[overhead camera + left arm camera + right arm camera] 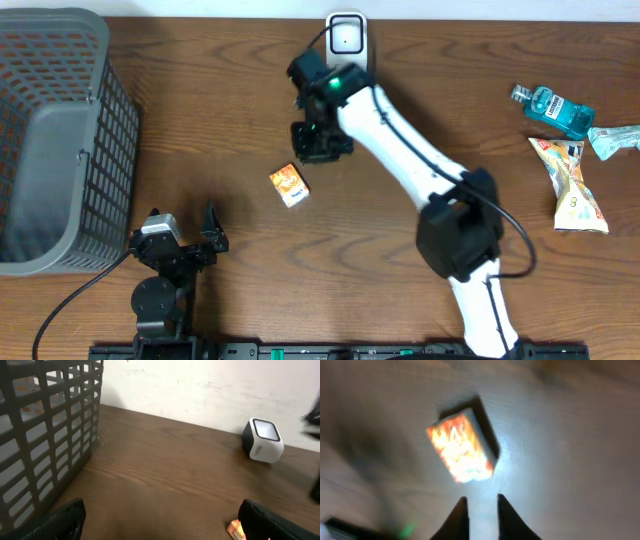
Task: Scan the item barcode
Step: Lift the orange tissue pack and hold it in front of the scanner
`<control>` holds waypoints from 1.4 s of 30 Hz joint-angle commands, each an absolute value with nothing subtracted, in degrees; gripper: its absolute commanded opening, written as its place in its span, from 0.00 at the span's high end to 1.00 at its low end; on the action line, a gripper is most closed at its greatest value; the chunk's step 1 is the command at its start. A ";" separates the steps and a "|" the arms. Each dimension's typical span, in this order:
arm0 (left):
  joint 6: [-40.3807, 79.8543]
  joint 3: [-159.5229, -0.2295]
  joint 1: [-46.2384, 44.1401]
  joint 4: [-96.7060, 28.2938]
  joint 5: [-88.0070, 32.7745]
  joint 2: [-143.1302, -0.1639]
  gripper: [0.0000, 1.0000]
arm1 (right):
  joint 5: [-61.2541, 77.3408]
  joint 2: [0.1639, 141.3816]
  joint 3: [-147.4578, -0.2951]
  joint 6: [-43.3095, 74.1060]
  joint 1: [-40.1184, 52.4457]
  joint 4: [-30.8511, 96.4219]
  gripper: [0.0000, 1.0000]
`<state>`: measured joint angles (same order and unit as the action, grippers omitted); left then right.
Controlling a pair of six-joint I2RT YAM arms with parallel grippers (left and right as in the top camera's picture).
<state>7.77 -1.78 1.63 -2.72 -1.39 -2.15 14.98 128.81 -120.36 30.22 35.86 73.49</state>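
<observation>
Jaws of R gripper (481, 502) sit a crack apart w/ nothing between, L gripper (161, 512) spread wide & empty; orange box (462, 450) lies flat on table (570, 460) just ahead of R tips, long axis diagonal to them, R arm nearer.

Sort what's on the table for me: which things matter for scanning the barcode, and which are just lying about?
For the job:
small orange box
white scanner

Lying about:
grey basket
blue bottle
snack packet
pale wrapper
</observation>
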 commanded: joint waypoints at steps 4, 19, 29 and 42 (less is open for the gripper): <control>8.25 -0.23 1.76 -3.95 -1.06 -2.11 0.02 | 15.09 127.83 -118.91 50.48 38.33 74.50 0.19; 8.25 -0.23 1.76 -3.95 -1.06 -2.11 0.02 | 5.72 127.98 -109.84 76.12 41.95 68.66 0.28; 8.25 -0.23 1.76 -3.95 -1.06 -2.11 0.02 | 5.52 127.98 -100.84 76.25 41.93 57.28 0.28; 8.25 -0.23 1.76 -3.95 -1.06 -2.11 0.02 | 7.31 127.98 -89.86 81.19 42.04 44.47 0.71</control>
<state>7.77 -1.78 1.63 -2.72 -1.39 -2.15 9.08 126.58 -94.06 77.69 42.02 43.64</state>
